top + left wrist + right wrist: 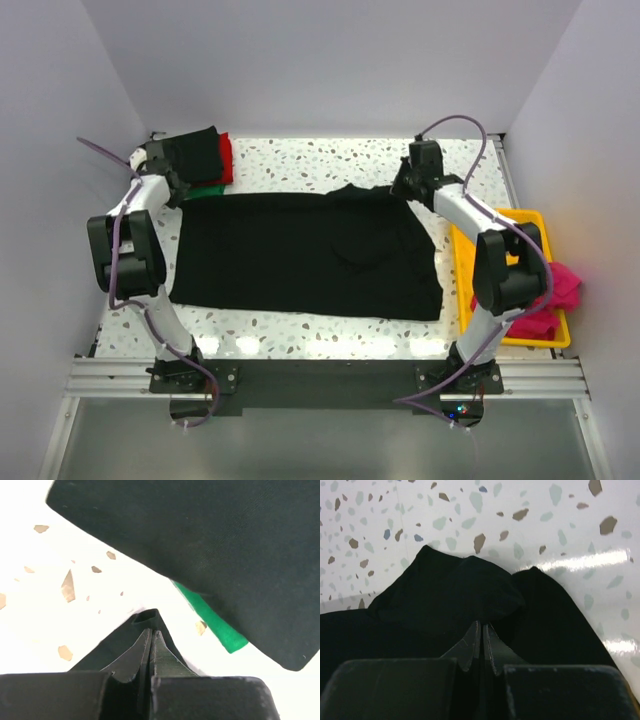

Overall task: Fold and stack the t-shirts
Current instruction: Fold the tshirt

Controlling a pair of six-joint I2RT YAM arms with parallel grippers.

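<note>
Top view — black t-shirt spread flat; left gripper and right gripper at its far corners, likely for folding; left wrist — jaws pinch its corner, green t-shirt just beyond; right wrist — jaws pinch its bunched cloth.

green t-shirt: mostly under folded black t-shirt | pink t-shirt: partly behind right arm

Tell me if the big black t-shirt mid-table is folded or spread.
Mostly spread: the black t-shirt lies as one wide flat sheet across the table, only its far edge bunched near the right fingers.
</note>
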